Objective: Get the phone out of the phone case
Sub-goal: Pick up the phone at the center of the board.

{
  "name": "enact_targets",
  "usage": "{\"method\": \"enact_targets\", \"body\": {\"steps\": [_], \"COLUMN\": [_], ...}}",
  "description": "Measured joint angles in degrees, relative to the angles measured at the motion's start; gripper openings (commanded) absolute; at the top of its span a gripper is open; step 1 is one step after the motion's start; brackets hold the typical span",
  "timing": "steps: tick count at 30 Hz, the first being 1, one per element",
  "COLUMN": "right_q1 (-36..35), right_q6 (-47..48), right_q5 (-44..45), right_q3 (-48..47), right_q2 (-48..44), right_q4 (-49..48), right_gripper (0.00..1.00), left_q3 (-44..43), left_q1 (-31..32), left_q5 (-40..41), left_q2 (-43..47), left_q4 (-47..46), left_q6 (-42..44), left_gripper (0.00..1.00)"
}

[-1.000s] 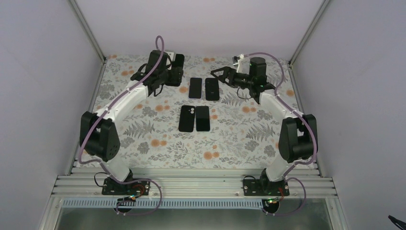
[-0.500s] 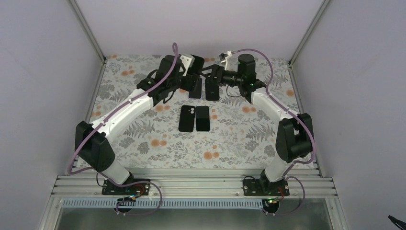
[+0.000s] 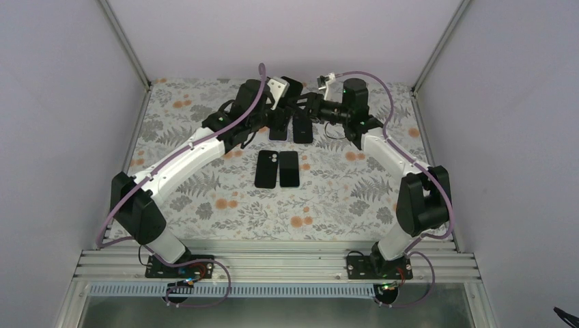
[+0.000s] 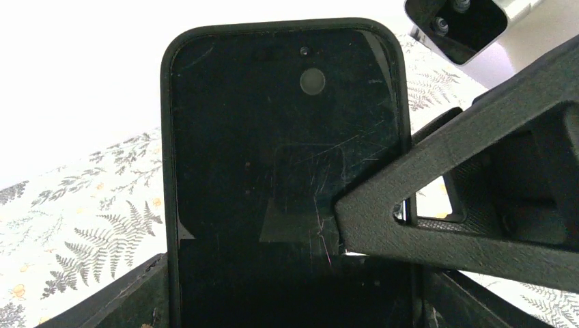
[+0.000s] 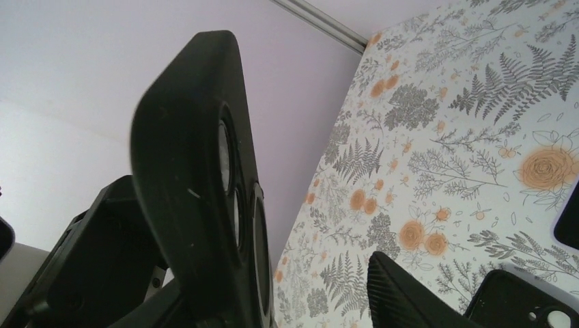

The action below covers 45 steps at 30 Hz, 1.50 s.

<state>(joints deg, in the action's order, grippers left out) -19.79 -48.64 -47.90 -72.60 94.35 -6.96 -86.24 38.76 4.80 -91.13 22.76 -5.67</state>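
A black phone (image 4: 287,137) in its black phone case (image 4: 166,137) is held upright above the back of the table. My left gripper (image 4: 287,304) is shut on the case's lower part, screen facing its camera. From above, the phone case (image 3: 293,87) hangs between both grippers, the left gripper (image 3: 281,94) beside the right gripper (image 3: 305,104). One finger (image 4: 464,171) of the right gripper overlaps the phone's right edge. In the right wrist view the phone case (image 5: 184,171) shows edge-on with its camera rings; my right gripper (image 5: 307,287) is open, its finger (image 5: 410,294) apart from the case.
On the flowered mat lie four dark phones or cases in two pairs: one pair (image 3: 278,125) (image 3: 302,126) under the grippers, the other (image 3: 266,169) (image 3: 289,168) nearer the bases. A case with a camera hole (image 5: 526,301) lies below the right gripper. Pale lavender walls enclose the table.
The left arm swung right, carrying the cased phone from the back left to the back centre. The right gripper moved left to meet it and its jaws narrowed.
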Motion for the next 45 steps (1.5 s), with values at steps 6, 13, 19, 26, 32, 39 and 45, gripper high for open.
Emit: {"method": "enact_targets", "body": {"steps": [6, 13, 19, 26, 32, 39, 45], "right_q1": [0.00, -0.04, -0.02, 0.87, 2.34, 3.06, 3.45], "right_q6": [-1.27, -1.88, -1.01, 0.26, 1.05, 2.40, 4.22], "right_q5": [-0.02, -0.63, -1.03, -1.31, -2.10, -6.49, -13.64], "right_q3": [1.44, 2.14, 2.14, 2.16, 2.84, 6.01, 6.91], "right_q2": [-0.37, -0.66, -0.87, -1.18, -2.14, -7.13, -10.56], "right_q4": [-1.20, -2.19, -2.12, -0.57, -0.33, -2.43, -6.73], "right_gripper": [0.36, 0.12, 0.04, 0.04, 0.04, 0.04, 0.04], "left_q3": [-0.48, -0.52, -0.57, -0.57, -0.94, -0.92, 0.57], "left_q1": [0.90, 1.55, 1.62, 1.29, -0.48, -7.30, -15.91], "left_q5": [1.20, 1.90, 2.14, -0.85, -9.09, -24.76, -41.51], "left_q2": [-1.22, -1.53, -1.60, -0.92, 2.10, 7.32, 11.58], "left_q4": [0.22, 0.81, 1.31, 1.60, 3.28, 6.03, 6.51], "left_q6": [0.87, 1.51, 1.92, 3.85, 5.05, 6.69, 7.82], "left_gripper": [0.44, 0.46, 0.81, 1.00, 1.00, 1.00, 0.98]}}
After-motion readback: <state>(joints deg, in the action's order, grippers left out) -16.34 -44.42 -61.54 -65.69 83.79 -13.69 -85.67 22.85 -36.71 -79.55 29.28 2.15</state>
